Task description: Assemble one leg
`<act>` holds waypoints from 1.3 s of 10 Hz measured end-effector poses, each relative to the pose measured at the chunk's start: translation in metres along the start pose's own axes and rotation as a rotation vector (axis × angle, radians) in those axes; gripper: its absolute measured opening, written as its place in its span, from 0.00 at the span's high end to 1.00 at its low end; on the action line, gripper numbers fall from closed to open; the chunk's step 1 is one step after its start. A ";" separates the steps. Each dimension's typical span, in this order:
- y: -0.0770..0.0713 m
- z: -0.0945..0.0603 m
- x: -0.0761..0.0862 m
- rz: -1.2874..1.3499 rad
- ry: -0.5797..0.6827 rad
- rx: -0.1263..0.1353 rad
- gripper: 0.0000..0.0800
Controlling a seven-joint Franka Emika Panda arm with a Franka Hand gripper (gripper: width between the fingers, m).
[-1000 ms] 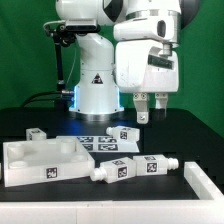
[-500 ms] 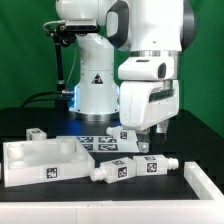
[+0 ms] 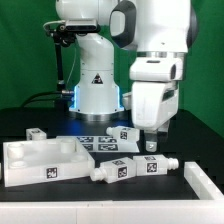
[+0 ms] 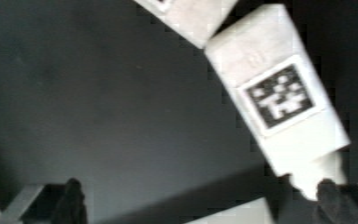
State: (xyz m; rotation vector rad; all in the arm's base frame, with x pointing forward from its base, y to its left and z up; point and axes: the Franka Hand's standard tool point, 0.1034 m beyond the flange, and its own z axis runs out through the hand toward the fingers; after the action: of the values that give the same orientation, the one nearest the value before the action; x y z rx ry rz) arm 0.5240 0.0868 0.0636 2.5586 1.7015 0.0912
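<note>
Leg (image 3: 152, 166) lies flat on the counter (image 3: 195, 138) at the near right, with a second post (image 3: 113, 171) just to its left. The pincer (image 3: 151, 146) hangs directly above it, jaws apart and empty. In the wrist view it sits closer to one fingertip (image 4: 318, 192) than the other, so the descent looks like the step in hand. Centre the jaws across the tagged body, come straight down, then close squarely — not on the peg end.

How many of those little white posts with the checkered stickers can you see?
4 legs. One lies behind the tabletop, on the exterior view's left; one beside the marker board; two end to end in front. Others may hide behind the arm.
</note>
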 end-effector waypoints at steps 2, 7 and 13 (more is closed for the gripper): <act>-0.015 0.010 -0.002 -0.057 -0.016 0.018 0.19; -0.026 0.025 -0.011 -0.046 -0.030 0.050 0.19; -0.047 0.050 -0.021 -0.044 -0.031 0.084 0.22</act>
State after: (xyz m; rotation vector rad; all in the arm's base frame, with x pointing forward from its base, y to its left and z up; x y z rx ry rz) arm 0.4775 0.0843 0.0089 2.5650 1.7863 -0.0224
